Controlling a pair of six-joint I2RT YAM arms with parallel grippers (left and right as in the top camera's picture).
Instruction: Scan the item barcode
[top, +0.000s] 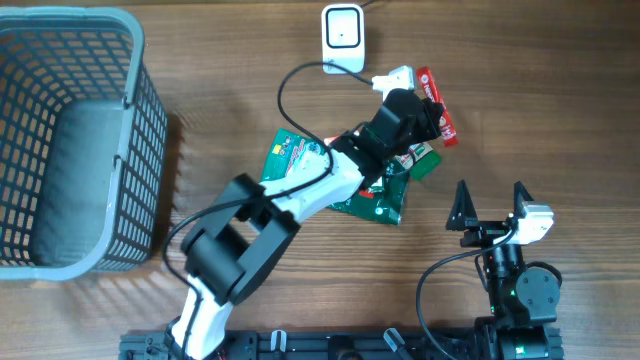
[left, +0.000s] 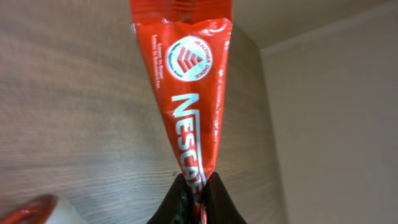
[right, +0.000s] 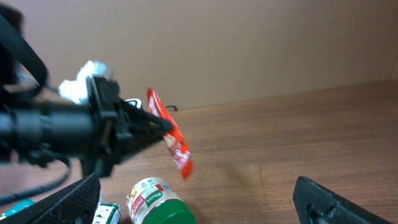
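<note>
Two left fingers (left: 168, 208) clamp the red sachet (left: 189, 93), lifted presumably for the upper-centre white scanner (top: 342, 30); right fingers (top: 462, 205) stand apart.

Soft, even, warm light falls from above in the overhead view, so the wooden table (top: 560, 110) is bright without glare and the basket (top: 70, 140) throws only a faint, diffuse shadow to its right. In the left wrist view the red sachet (left: 189, 93) is sharp with a pale sheen near its top, while the wood behind is smeared and the dark fingers (left: 173, 205) of the left gripper (left: 196, 185) are out of focus. The right wrist view is dimmer and softer, the fingers (right: 336, 202) of the right gripper (right: 196, 186) black and fairly sharp in the lower corners
</note>
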